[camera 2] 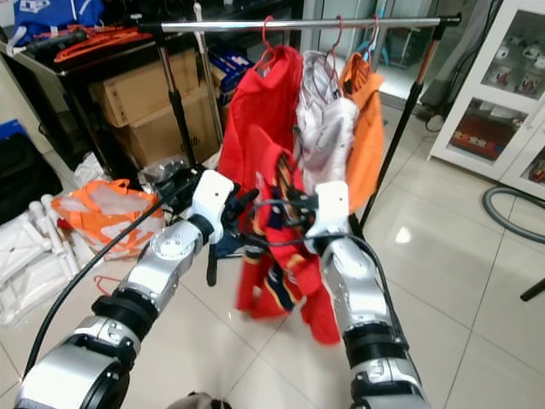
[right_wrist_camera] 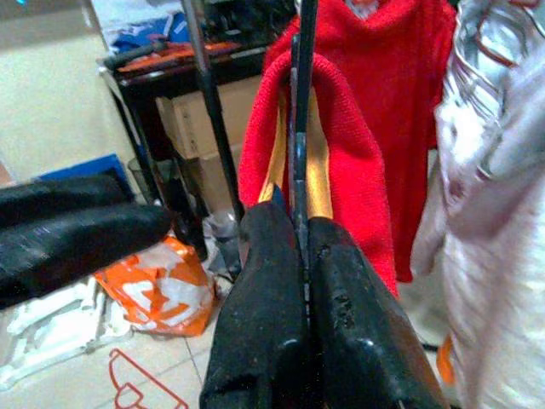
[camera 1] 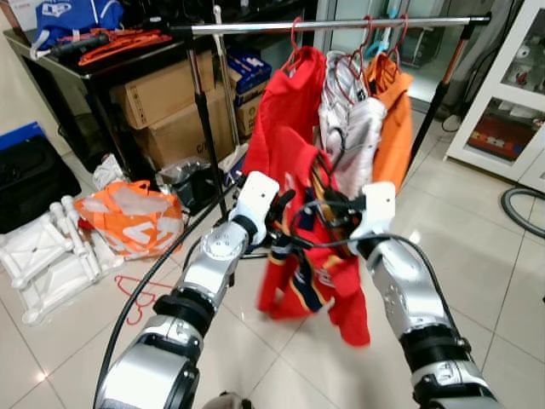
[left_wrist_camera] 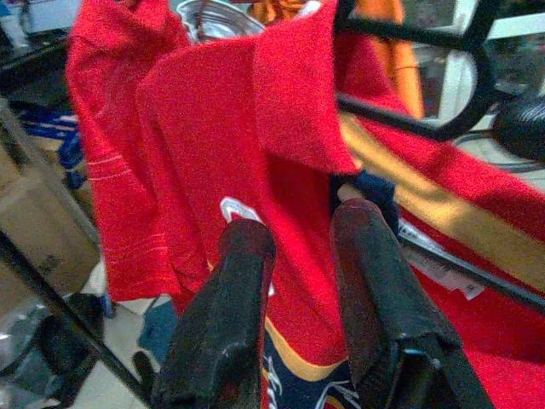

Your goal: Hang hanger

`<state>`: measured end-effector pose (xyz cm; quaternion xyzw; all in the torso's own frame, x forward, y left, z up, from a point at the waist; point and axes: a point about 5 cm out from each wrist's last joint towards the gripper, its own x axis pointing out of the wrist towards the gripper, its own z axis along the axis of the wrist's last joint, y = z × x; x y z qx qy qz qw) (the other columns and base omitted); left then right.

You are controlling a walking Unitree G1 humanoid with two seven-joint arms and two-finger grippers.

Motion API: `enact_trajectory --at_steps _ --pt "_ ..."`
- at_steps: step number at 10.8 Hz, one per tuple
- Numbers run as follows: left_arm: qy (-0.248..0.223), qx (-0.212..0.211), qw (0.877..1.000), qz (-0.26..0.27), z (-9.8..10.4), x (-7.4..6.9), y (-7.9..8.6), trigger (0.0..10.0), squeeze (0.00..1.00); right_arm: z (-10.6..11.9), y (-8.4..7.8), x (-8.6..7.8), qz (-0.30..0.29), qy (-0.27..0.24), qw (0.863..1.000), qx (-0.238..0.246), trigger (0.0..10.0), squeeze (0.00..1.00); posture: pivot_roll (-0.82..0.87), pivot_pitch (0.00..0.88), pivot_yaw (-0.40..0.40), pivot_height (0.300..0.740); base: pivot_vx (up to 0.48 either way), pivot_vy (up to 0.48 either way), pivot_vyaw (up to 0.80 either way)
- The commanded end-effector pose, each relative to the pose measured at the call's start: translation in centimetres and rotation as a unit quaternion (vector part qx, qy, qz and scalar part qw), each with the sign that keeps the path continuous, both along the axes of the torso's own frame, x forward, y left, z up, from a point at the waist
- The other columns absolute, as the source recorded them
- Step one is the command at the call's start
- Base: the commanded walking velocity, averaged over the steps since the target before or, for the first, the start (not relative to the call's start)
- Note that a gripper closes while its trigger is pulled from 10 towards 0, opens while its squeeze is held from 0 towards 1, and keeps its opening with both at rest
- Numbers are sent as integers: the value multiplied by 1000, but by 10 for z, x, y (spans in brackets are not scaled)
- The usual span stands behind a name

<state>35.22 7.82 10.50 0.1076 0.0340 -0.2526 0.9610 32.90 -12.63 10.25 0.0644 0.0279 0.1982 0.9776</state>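
Observation:
A red jersey (camera 1: 315, 273) with dark and yellow trim hangs on a thin black hanger (right_wrist_camera: 300, 128), held between my two arms below the metal clothes rail (camera 1: 341, 25). My right gripper (right_wrist_camera: 298, 217) is shut on the hanger's thin bar and sits at the jersey's right side (camera 1: 341, 209). My left gripper (left_wrist_camera: 302, 226) is at the jersey's left edge (camera 1: 285, 209), with its fingers a little apart against the red cloth. On the rail behind hang a red shirt (camera 1: 294, 94), a white one (camera 1: 353, 136) and an orange one (camera 1: 393, 119).
A black table (camera 1: 102, 72) at the left holds orange hangers (camera 1: 119, 43), with cardboard boxes (camera 1: 162, 94) under it. On the floor lie an orange bag (camera 1: 132, 217), a white plastic frame (camera 1: 47, 256) and a red hanger (camera 1: 136, 294). A white cabinet (camera 1: 511, 94) stands at the right.

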Motion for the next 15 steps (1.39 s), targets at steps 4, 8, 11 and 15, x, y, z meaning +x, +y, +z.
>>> enact_trajectory --at_steps 4,8,11,15 --pt "-61 16 997 42 24 14 14 10000 1000 10 -1 -7 17 -17 1000 8 0 0 -64 0 36 740 0 0 0" --pt "-64 -16 998 15 35 16 -5 10000 1000 6 -3 -9 16 -7 1000 -4 0 0 -69 0 37 740 0 0 0" --pt "-50 -24 998 -3 36 18 -14 10000 0 9 -5 -8 16 -10 1000 -6 0 0 -74 0 41 740 0 0 0" --pt "-28 -29 999 -6 33 20 -15 10000 0 10 0 -11 21 -13 1000 -3 0 0 -90 0 54 740 0 0 0"
